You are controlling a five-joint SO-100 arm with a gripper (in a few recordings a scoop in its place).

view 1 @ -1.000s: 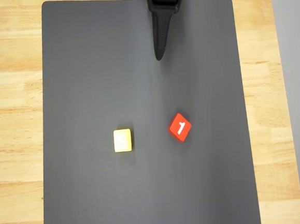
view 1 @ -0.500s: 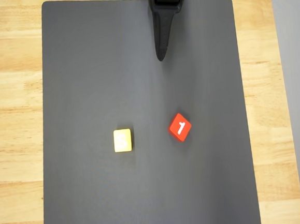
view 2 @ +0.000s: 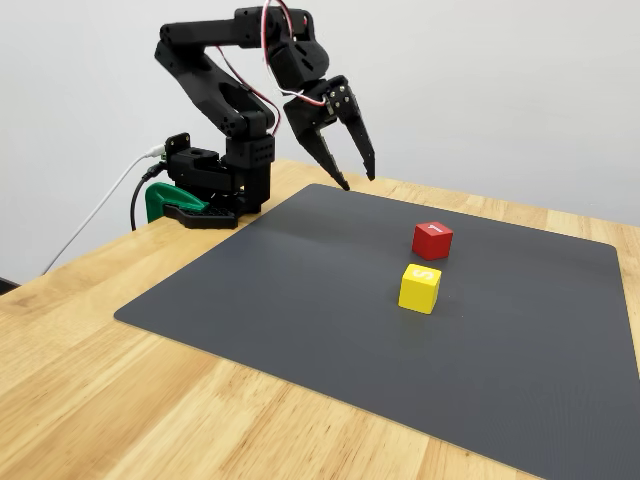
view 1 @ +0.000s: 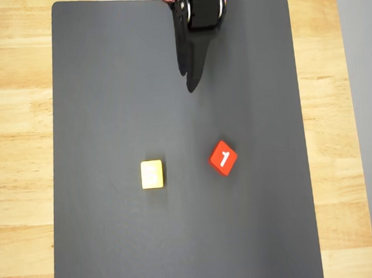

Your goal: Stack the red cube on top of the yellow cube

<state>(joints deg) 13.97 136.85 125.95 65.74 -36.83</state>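
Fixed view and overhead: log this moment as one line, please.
gripper: open, in the air, holding nothing | red cube: on mat, untouched | yellow cube: on mat, apart from red | stack: not started

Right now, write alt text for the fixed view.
A black robot arm holds its gripper, jaws open, above the far edge of a dark mat. A red cube and a yellow cube sit apart on the mat, untouched.

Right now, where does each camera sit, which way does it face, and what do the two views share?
Overhead view: above the dark mat, looking straight down; the open gripper enters from the top edge.
Fixed view: beside the table, low, facing across the mat; whole black arm shows, gripper raised.
Shared: red cube and yellow cube, apart on the mat.
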